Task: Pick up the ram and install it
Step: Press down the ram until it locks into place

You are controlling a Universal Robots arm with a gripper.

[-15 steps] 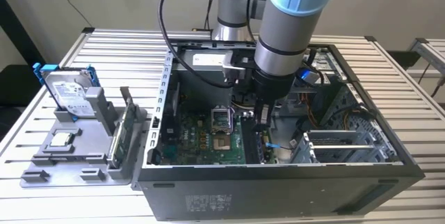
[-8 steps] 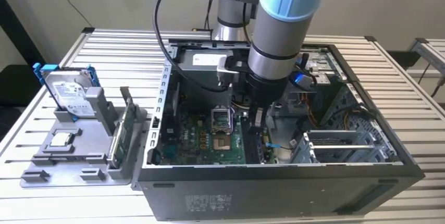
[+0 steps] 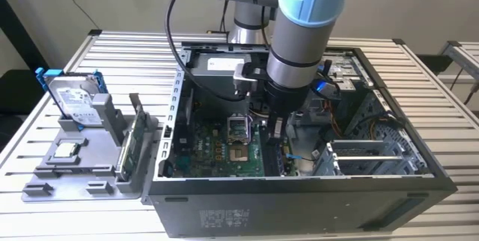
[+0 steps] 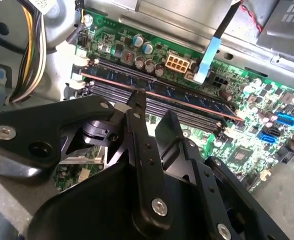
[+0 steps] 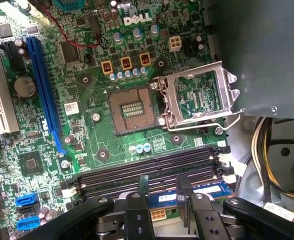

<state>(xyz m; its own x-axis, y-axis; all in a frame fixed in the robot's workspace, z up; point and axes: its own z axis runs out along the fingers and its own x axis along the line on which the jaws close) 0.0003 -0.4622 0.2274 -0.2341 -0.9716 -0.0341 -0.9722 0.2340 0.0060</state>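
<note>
1. The tool (image 4: pixel 152 106) sits closest to the lens in both wrist views. Its two black fingers (image 4: pixel 138 107) are spread a little, with a bare gap between them, pinching nothing.
2. The ram (image 4: pixel 187 97) stands on edge in one of the memory slots (image 5: pixel 137 170), just past the fingertips. Its blue chips and coppery lower edge run along the slot.
3. In the exterior view the arm reaches down into the open computer case (image 3: pixel 299 202), which lies on the slatted worktop (image 3: pixel 112 50).
4. I judge the step in hand to be the seating. Whether the white end latches (image 4: pixel 79 62) have snapped shut I cannot tell.
5. To seat it well, any push should go straight down the stick's top edge, evenly along its length, never sideways.
6. The blue cable (image 4: pixel 209 52) and the yellow wires (image 4: pixel 29 55) lie near, so the fingers should keep clear of them.
</note>
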